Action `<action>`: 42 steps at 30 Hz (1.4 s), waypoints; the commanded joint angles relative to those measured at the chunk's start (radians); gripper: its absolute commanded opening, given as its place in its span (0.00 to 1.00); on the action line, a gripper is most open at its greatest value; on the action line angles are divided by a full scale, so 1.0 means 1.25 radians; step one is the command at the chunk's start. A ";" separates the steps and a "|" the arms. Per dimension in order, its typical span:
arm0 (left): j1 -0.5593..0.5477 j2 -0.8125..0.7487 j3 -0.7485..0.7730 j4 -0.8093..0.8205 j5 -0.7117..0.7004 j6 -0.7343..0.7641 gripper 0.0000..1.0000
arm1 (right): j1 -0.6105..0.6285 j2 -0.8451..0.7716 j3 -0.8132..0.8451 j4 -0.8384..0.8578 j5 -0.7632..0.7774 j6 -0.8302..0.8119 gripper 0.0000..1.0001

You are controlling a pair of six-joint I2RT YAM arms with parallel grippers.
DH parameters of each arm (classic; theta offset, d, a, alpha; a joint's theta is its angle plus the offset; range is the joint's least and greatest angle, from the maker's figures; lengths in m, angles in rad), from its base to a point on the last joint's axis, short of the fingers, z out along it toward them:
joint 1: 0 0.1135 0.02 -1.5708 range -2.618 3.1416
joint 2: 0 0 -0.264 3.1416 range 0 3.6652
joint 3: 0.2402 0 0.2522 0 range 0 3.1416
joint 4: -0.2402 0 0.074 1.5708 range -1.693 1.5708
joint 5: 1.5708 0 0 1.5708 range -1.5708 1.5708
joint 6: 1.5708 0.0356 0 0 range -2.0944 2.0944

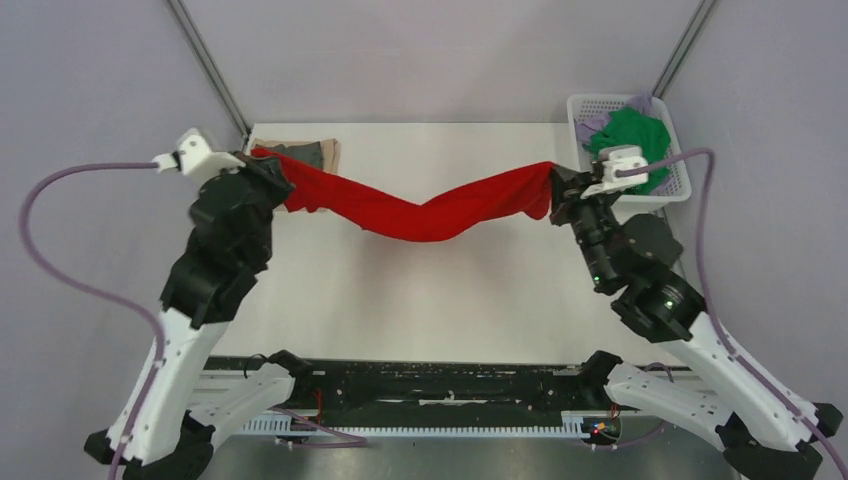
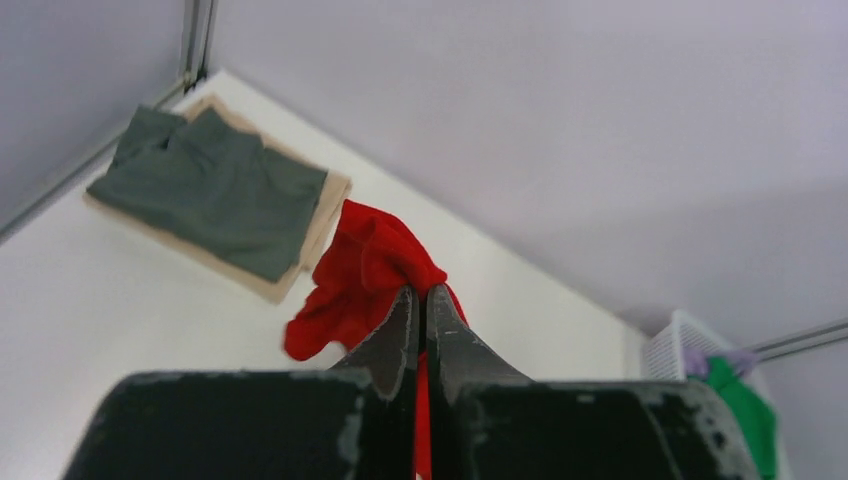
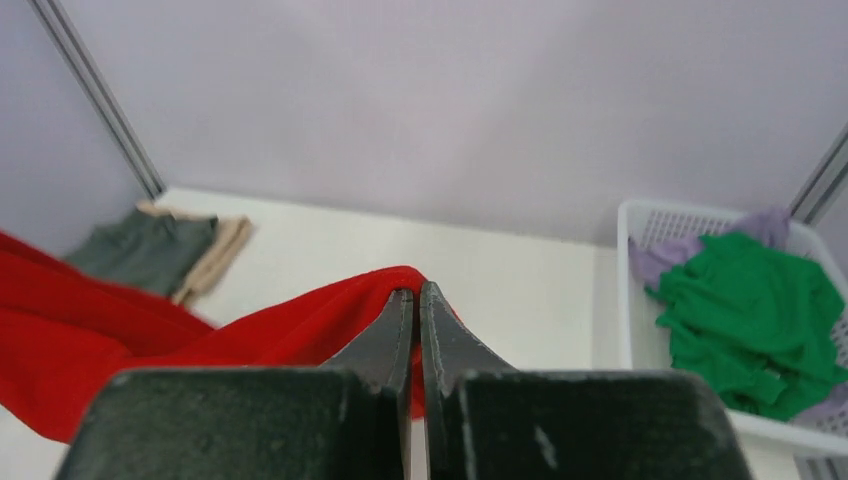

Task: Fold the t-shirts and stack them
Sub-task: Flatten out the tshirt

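Note:
The bright red t-shirt (image 1: 420,208) hangs stretched in the air between both grippers, sagging in the middle above the table. My left gripper (image 1: 262,162) is shut on its left end, which also shows bunched in the left wrist view (image 2: 365,275). My right gripper (image 1: 556,183) is shut on its right end, seen in the right wrist view (image 3: 300,325). A folded dark grey t-shirt (image 2: 205,190) lies on a folded tan t-shirt (image 2: 320,215) at the table's far left corner. A green t-shirt (image 1: 630,135) and a pale lilac t-shirt (image 1: 592,125) lie crumpled in the basket.
The white lattice basket (image 1: 682,185) stands at the far right edge of the white table (image 1: 420,300). Grey walls with metal corner posts close in the back and sides. Purple cables loop off both arms.

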 commanded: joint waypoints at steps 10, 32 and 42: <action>0.005 -0.138 0.324 -0.042 0.039 0.148 0.02 | -0.002 -0.001 0.381 -0.145 -0.118 -0.109 0.00; 0.216 0.706 0.228 0.059 0.172 0.075 0.99 | -0.338 0.388 -0.219 -0.075 -0.034 0.237 0.60; 0.181 0.641 0.164 0.008 0.222 0.051 1.00 | -0.338 0.373 -0.165 -0.067 -0.172 0.167 0.98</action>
